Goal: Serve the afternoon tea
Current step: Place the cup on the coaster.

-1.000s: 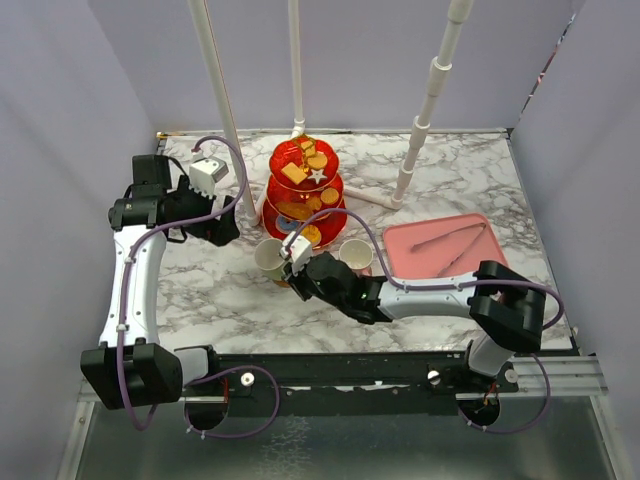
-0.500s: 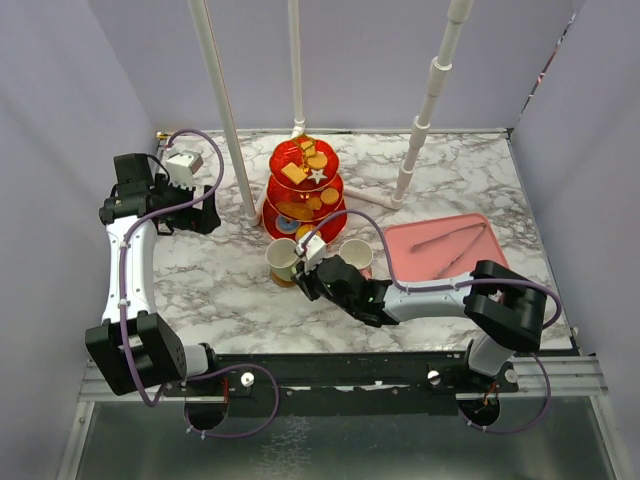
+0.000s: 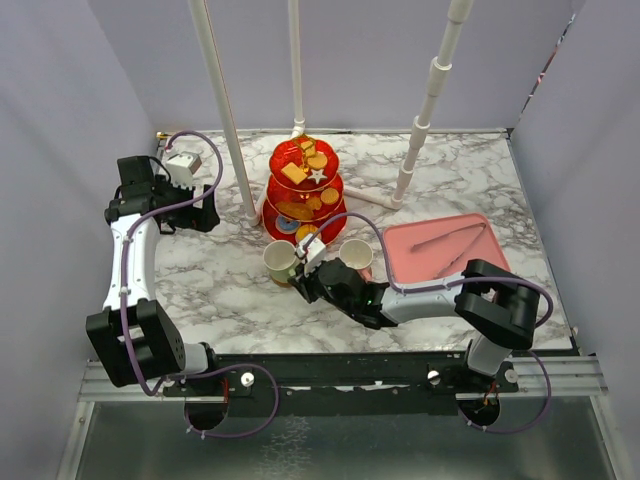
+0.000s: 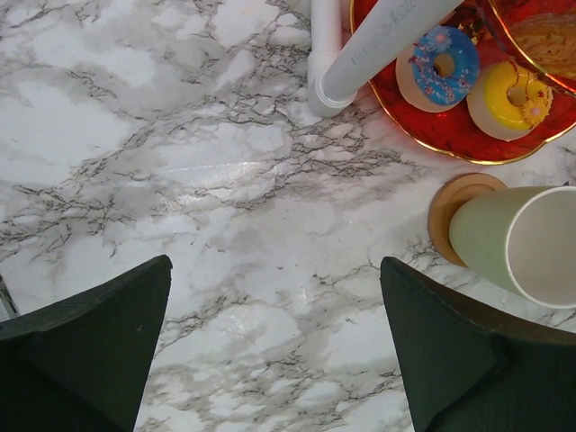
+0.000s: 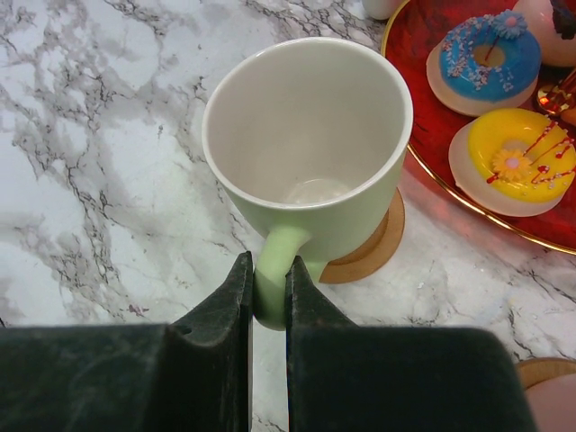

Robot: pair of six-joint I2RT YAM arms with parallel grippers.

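**Green mug pinched by its handle**

From above I see the tiered stand (image 3: 303, 190) mid-rear on the counter (image 3: 460, 170). The green mug (image 3: 281, 259) and pink mug (image 3: 356, 253) are just in front, with a tray (image 3: 405, 232) near the right edge.

The left wrist shows my left gripper (image 4: 274, 265), spread wide and touching nothing.

The right wrist shows my right gripper (image 5: 268, 270), clamped on the green mug's handle, with the mug on its coaster (image 5: 373, 252).

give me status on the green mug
Right hand shut on pale green mug handle. Left hand open, holding nothing. Mug on coaster, red stand close beside.
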